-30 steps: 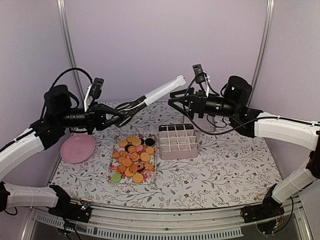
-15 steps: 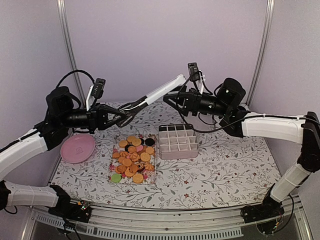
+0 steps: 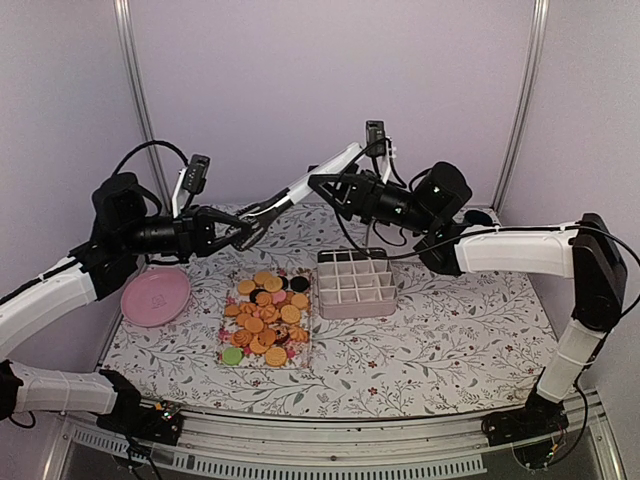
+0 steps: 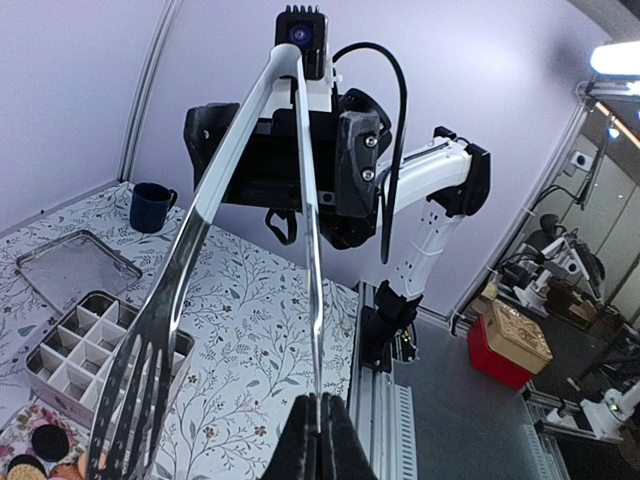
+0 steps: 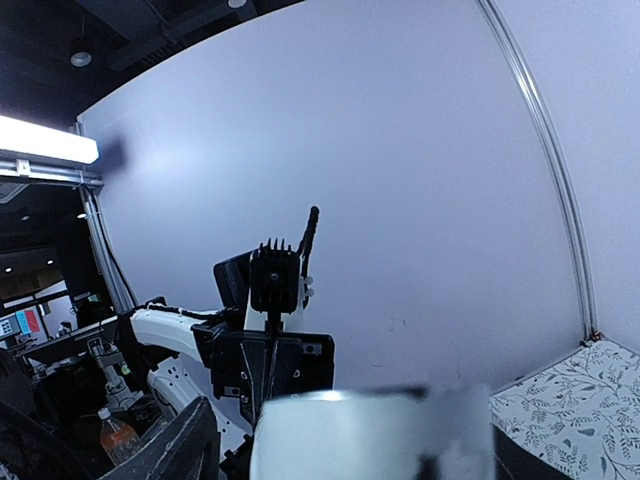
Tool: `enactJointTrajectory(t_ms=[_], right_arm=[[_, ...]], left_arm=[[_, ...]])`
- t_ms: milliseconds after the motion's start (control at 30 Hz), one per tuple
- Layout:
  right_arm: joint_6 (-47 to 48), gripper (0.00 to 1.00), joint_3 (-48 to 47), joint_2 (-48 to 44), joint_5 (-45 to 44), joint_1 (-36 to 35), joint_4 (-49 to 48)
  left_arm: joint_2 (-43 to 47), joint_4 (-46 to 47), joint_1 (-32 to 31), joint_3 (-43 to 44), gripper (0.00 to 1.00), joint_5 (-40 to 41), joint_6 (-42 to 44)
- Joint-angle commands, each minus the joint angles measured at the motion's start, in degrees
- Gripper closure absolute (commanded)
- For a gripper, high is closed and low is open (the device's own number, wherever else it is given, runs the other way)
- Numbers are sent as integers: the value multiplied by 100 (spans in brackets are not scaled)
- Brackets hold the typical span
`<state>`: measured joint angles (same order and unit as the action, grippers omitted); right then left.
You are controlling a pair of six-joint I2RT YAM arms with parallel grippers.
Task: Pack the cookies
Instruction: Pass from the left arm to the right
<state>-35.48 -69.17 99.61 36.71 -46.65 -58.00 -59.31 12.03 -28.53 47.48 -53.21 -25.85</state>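
The flowered counter (image 3: 450, 340) was closed in by a pale wall (image 3: 330, 80) behind and at both sides, and a metal rail (image 3: 330, 428) ran along its near edge. Both arms were lifted over the back half of the counter, close to the rear wall and well above the things standing on it.

The left claw (image 3: 243, 226) was pressed together on one blade of the white tongs (image 3: 318, 180), near the tip of that blade. The tongs went up slanted to the right. The right claw (image 3: 320, 186) stood at their far, joined end with its jaws apart, one on each side. In the right wrist view a gap showed between the left finger (image 5: 180, 445) and the white metal.

The cookies (image 3: 265, 318) lay in a heap on a flower-patterned tray (image 3: 304, 360) on the counter, well below both claws and more under the left one. Just to the right of the tray stood a divided box (image 3: 355, 283). A pink plate (image 3: 155, 297) lay to the left, near the counter's left edge.
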Motion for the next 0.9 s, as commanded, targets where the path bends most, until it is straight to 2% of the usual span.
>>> enactJointTrajectory(t_ms=[0, 267, 533, 867], right_arm=[[-214, 26, -306, 228, 106, -141, -197], [-407, 25, -512, 556, 213, -266, -236], [-492, 39, -512, 623, 190, -303, 1], [-639, 52, -160, 304, 136, -230, -278]], left_arm=[[-11, 419, 41, 15, 100, -60, -140], [-68, 524, 50, 77, 100, -86, -361], [-85, 615, 173, 195, 100, -36, -381], [-125, 462, 471, 46, 99, 44, -24]])
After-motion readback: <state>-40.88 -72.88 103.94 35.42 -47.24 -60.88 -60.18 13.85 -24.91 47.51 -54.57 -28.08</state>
